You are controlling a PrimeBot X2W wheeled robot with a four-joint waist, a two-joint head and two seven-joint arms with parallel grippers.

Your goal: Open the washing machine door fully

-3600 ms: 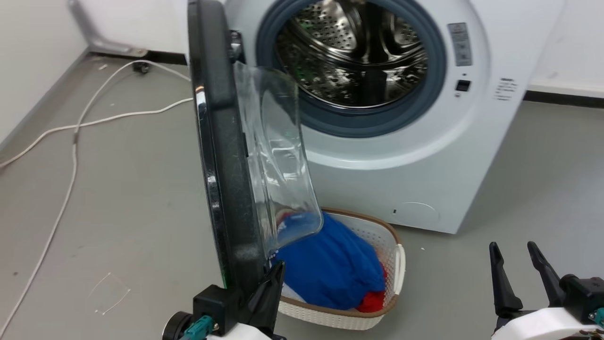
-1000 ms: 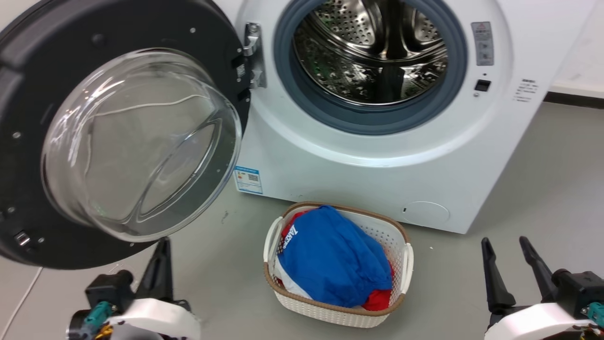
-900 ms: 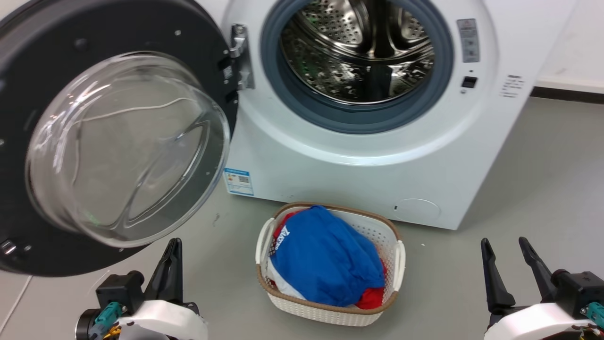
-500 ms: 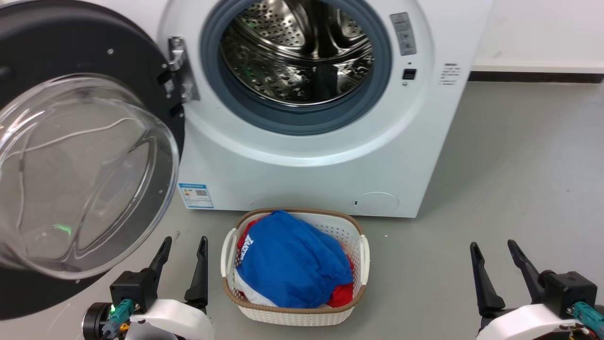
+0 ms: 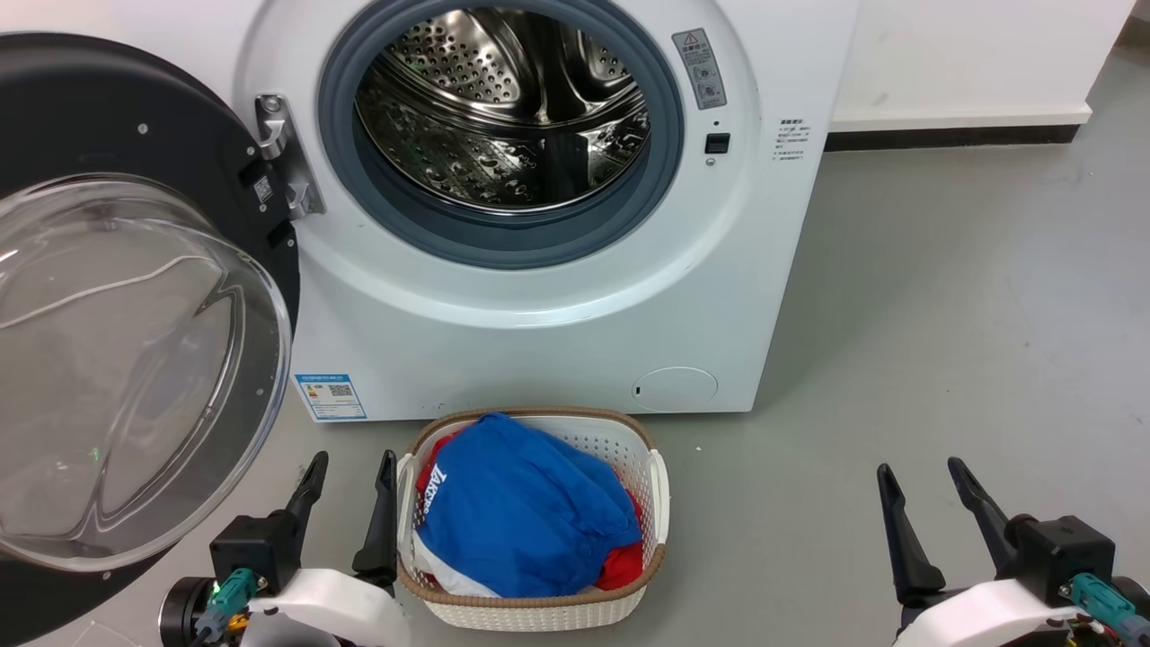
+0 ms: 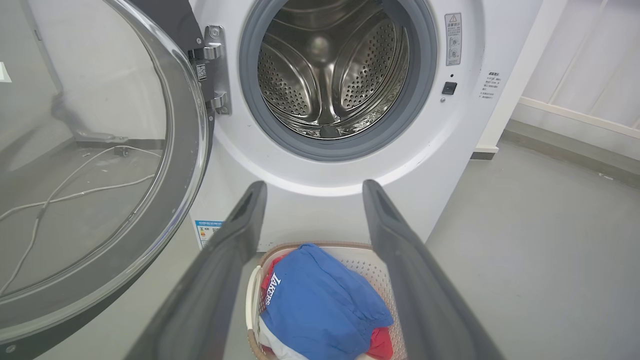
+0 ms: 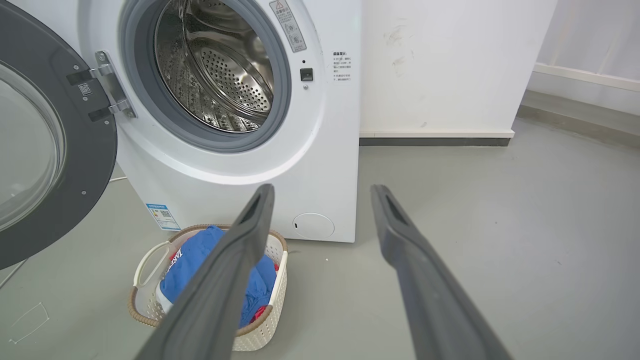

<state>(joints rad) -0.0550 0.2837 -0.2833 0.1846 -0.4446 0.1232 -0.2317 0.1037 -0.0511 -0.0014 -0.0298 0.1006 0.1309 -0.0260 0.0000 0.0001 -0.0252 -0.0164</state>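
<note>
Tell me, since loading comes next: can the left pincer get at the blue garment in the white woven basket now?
Probably yes: the open left pincer sits just beside the white woven basket, and the blue garment lies uncovered on top.

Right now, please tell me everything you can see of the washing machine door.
The washing machine door is a large round black disc, with a clear domed glass window bulging from its inner face and small screws in the black ring. It stands wide open, inner face toward the head camera, its left part cut off by the picture's edge. A metal hinge joins its right edge to the white washing machine. The open left tool is near its lower edge but apart.
</note>
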